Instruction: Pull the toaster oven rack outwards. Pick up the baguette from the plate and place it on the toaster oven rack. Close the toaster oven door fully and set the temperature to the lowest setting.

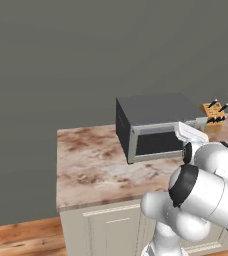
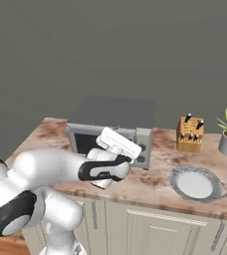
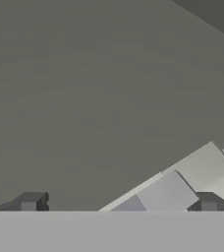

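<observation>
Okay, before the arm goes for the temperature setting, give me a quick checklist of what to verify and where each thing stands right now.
1. Door shut against the toaster oven: ok.
2. Baguette off the plate: ok, the plate lies bare.
3. Baguette on the rack: cannot tell, the window is dark.
4. Gripper open and holding nothing: ok, fingertips stand wide apart.
5. Gripper lined up with the knobs: cannot tell, the hand sits close in front of the oven's right side.
</observation>
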Robot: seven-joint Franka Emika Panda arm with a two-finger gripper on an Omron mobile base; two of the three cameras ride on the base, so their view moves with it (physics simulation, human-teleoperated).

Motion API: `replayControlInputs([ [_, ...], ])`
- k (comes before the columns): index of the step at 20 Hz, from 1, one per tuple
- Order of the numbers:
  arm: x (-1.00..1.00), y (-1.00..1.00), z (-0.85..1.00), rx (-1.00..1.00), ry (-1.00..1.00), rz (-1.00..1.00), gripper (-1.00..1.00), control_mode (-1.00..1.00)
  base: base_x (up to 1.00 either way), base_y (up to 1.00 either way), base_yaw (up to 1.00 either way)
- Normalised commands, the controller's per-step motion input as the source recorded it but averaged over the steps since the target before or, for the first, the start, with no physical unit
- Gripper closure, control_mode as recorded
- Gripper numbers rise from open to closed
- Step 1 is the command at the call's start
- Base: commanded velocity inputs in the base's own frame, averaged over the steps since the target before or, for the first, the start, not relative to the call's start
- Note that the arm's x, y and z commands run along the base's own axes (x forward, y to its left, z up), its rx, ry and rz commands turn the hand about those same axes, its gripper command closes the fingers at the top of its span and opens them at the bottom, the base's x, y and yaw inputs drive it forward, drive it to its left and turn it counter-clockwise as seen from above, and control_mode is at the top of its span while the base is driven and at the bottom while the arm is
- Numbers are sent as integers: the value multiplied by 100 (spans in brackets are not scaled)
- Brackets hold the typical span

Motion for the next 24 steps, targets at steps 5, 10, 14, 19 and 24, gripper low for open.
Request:
replayControlInputs([
  [5, 49, 99, 38, -3, 0, -27, -100, -100, 0, 0, 0],
  [10, 51, 100, 32, -4, 0, -27, -100, -100, 0, 0, 0],
  [14, 55, 100, 30, -4, 0, -27, -100, -100, 0, 0, 0],
  [19, 57, 100, 28, -4, 0, -26, -100, -100, 0, 0, 0],
  [24, 23, 82, 34, -1, 0, -22, -100, -100, 0, 0, 0],
])
